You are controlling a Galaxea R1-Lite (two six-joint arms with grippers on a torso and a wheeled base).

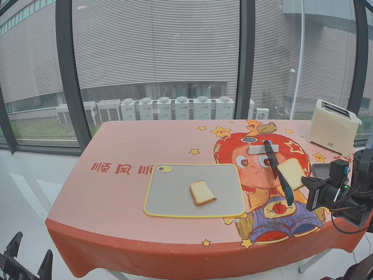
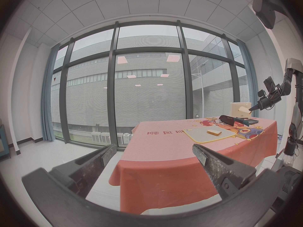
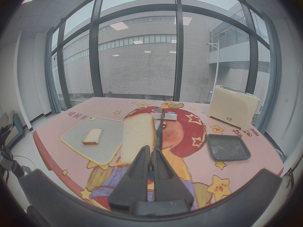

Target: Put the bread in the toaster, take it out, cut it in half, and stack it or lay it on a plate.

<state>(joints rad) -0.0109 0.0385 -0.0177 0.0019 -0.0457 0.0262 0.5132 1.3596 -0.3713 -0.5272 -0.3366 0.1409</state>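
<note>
large red characters (image 1: 121, 168) are printed on the tablecloth (image 1: 155, 140); a small dark mark (image 1: 330, 144) sits on the toaster (image 1: 332, 127).

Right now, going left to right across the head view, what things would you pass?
Yellow-rimmed grey cutting board → raised tan bread slice → cream plastic toaster.

two bread slices (image 1: 202, 193) (image 1: 292, 172), one toaster (image 1: 332, 127), one cutting board (image 1: 171, 191), one knife (image 1: 274, 162), one dark tray (image 3: 228, 147)

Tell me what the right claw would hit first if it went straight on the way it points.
Likely the knife, lying just beyond the bread slice that the right claw holds; depth is unclear, so it might pass above it.
</note>
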